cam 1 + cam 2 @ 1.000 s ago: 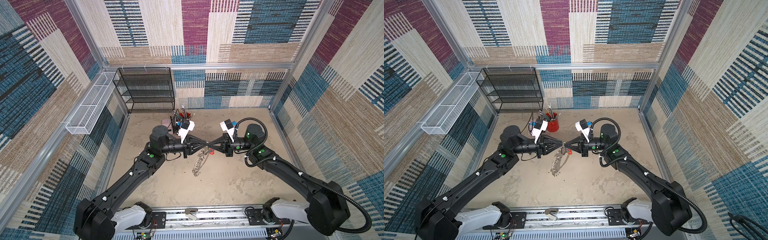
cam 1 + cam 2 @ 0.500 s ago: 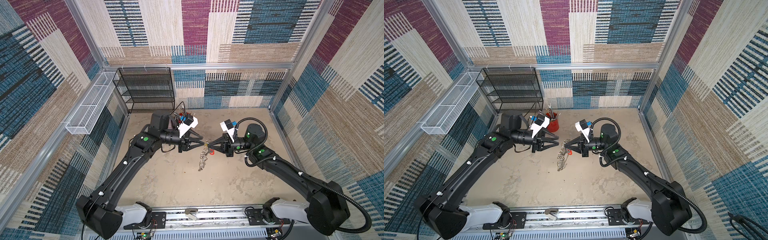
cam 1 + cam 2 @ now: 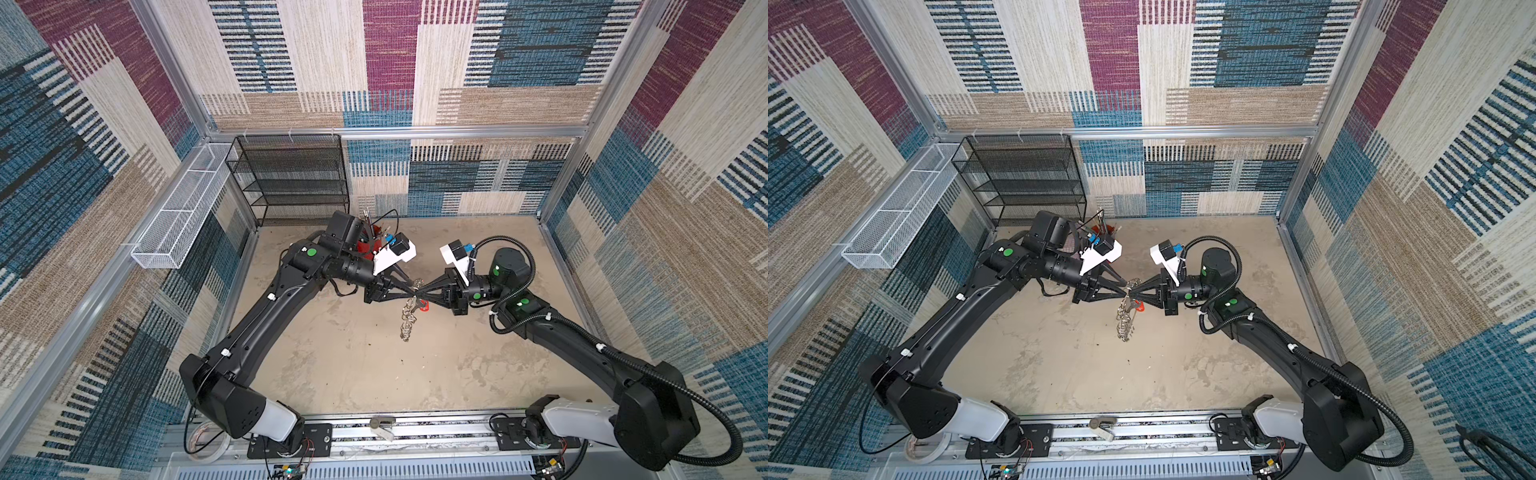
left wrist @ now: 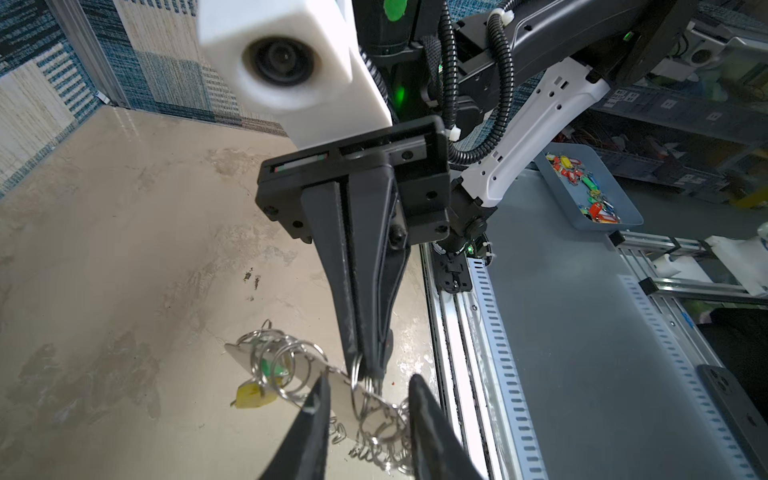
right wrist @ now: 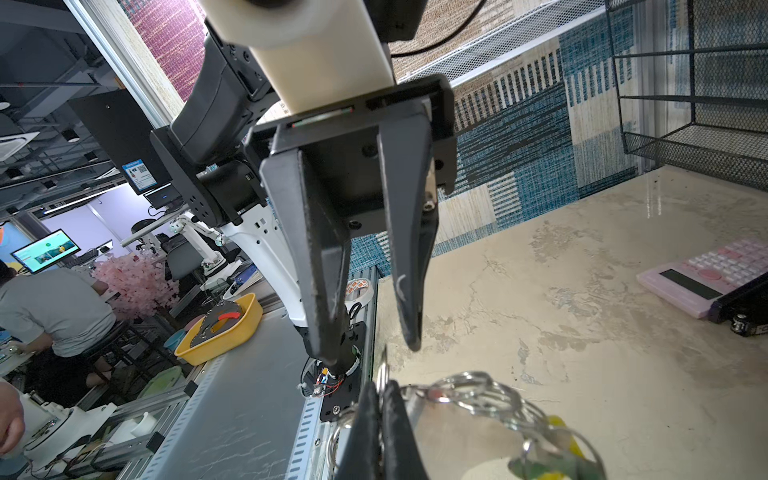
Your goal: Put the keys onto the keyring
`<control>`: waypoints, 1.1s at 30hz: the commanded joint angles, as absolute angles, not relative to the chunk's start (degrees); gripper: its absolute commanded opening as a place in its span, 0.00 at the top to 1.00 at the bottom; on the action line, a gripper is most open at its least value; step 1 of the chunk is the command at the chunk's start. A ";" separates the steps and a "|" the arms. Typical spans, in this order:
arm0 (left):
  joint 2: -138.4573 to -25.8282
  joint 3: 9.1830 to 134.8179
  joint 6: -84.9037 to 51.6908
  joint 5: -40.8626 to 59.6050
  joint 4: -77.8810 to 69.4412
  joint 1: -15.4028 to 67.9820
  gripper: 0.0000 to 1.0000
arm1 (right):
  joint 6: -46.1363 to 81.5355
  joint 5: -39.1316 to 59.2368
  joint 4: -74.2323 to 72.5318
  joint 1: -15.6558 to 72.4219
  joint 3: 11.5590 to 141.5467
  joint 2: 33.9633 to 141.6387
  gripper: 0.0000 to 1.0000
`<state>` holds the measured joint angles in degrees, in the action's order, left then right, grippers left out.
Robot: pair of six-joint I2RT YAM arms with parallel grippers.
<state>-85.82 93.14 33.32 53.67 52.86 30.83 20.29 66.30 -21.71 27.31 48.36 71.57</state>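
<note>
The keyring (image 3: 408, 322) dangles from the right gripper (image 4: 370, 370)
Its jaws clamp the top end; the left gripper (image 4: 368, 390) faces it, fingers (image 4: 311, 428) apart astride the keyring. Below the right gripper hang a yellow tag (image 4: 249, 395) and green tag (image 4: 271, 370), lettering unreadable.

Walled with woven patchwork carpet panels (image 3: 390, 62) in blue, beige and maroon, framed in silver aluminium rails (image 3: 457, 132); floored in a mottled beige slab (image 3: 353, 374); furnished with a black wire-mesh shelf rack (image 3: 291, 178) at the back left and a white wire-mesh basket (image 3: 183, 212) on the left wall; evenly lit; beyond the front, possibly an office
</note>
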 commanded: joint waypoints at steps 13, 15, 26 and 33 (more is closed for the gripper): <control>-87.87 95.54 35.02 51.76 56.13 32.17 0.87 | 20.15 66.84 -24.76 27.33 48.41 71.35 1.00; -87.89 95.54 34.51 51.57 55.76 32.17 0.93 | 20.06 66.84 -24.58 27.33 48.28 71.26 1.00; -87.48 94.04 30.94 50.80 52.52 32.26 1.00 | 19.51 66.36 -23.70 27.33 48.41 71.05 1.00; -84.03 89.07 25.24 46.44 44.86 32.27 1.00 | 19.48 65.70 -23.76 26.29 47.99 69.48 0.73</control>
